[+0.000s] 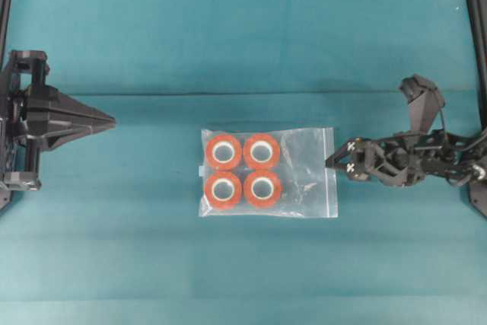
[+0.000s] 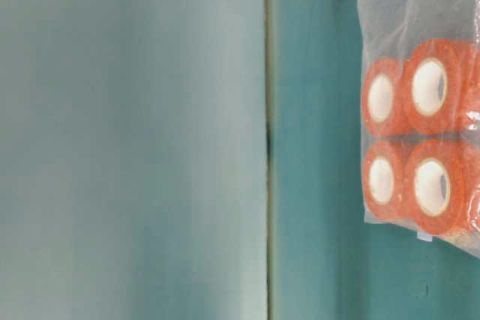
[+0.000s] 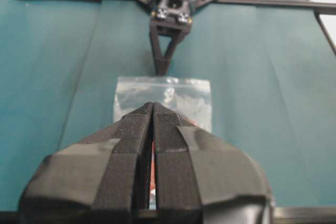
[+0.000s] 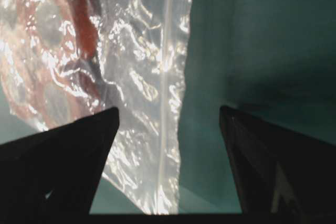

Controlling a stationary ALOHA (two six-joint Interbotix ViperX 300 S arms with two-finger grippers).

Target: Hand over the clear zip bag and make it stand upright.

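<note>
I find the clear zip bag [image 1: 268, 172] lying flat near the middle of the teal table cover [image 1: 152, 249], its zip strip along the edge facing my right arm. Four orange-red tape rolls [image 1: 243, 170] with white cores sit inside in a two-by-two block, filling the half away from the zip. The other half of the bag is bare crinkled film.

My right gripper [image 1: 332, 162] is at the zip edge, low over the cloth. In its wrist view the jaws stand spread wide with the zip edge between them, gripping nothing; I cannot tell whether a finger touches the film.

My left gripper [image 1: 111, 120] hangs well apart from the bag, its jaws pressed together on nothing.
</note>
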